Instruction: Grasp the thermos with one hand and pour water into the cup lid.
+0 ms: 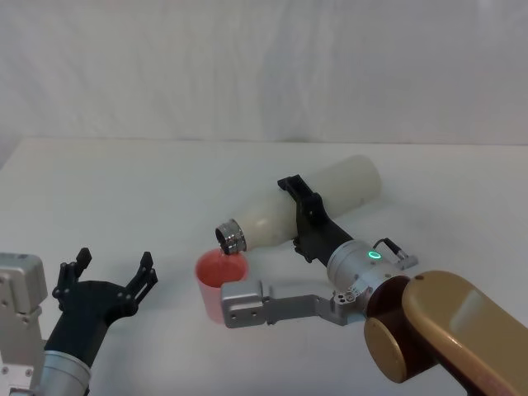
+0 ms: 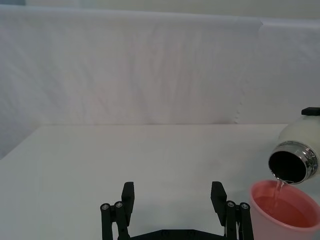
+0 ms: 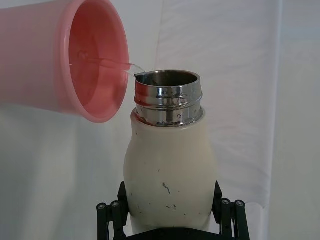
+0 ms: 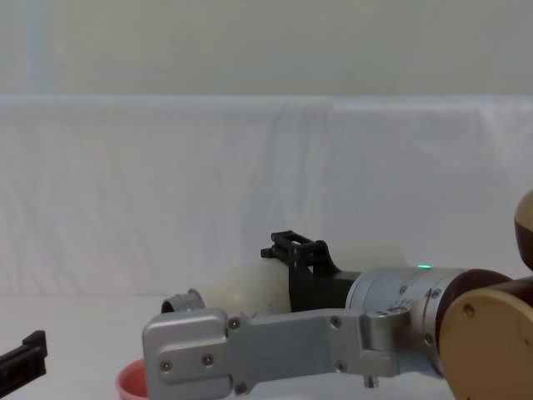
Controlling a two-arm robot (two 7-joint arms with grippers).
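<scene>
The cream-white thermos is tipped almost level above the table, and my right gripper is shut on its body. Its steel neck hangs just over the rim of the pink cup lid, which stands upright. A thin stream of water runs from the neck into the cup lid, which holds water. The right wrist view shows the thermos between the fingers and the cup lid. My left gripper stands open, apart to the cup lid's left.
A white table runs back to a white cloth backdrop. My right arm's silver link reaches across right in front of the cup lid. Bare table lies between the left gripper and the backdrop.
</scene>
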